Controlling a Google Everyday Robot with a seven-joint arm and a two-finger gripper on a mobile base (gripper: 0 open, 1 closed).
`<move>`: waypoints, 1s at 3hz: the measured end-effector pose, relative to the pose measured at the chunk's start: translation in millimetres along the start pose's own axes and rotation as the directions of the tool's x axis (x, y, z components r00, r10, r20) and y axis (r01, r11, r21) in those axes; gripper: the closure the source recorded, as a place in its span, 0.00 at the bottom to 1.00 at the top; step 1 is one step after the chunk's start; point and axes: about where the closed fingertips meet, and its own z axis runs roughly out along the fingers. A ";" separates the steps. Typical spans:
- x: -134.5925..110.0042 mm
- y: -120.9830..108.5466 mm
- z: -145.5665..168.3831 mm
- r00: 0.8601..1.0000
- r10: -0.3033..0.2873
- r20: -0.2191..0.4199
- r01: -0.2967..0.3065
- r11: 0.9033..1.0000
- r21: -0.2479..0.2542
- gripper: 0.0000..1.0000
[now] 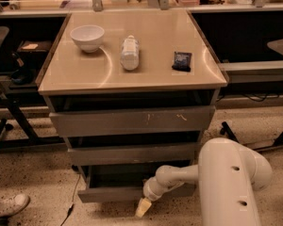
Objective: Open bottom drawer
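The bottom drawer (108, 194) is the lowest of three grey drawers under the tan table top. It stands pulled out a little, and its dark inside (118, 175) shows behind the flat front panel. My gripper (142, 206) is at the lower front edge of that panel, right of its middle, with its pale tip pointing down toward the floor. My white arm (226, 182) reaches in from the lower right and covers the drawer's right end.
The middle drawer front (132, 153) and the wide top drawer front (132, 121) with pale scratches are above. On the table top (85, 74) lie a white bowl (87, 36), a bottle (129, 52) and a dark packet (182, 60). A shoe (7, 206) is at lower left.
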 end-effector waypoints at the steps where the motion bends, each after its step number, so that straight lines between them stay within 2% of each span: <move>1: 0.1 29.6 -11.6 1.000 0.013 -0.008 -0.014 0.998 -0.054 0.00; 2: 0.1 72.2 -32.3 0.999 0.040 -0.035 -0.043 0.992 -0.117 0.00; 3: 1.5 75.0 -29.9 0.999 0.031 -0.036 -0.036 0.992 -0.124 0.00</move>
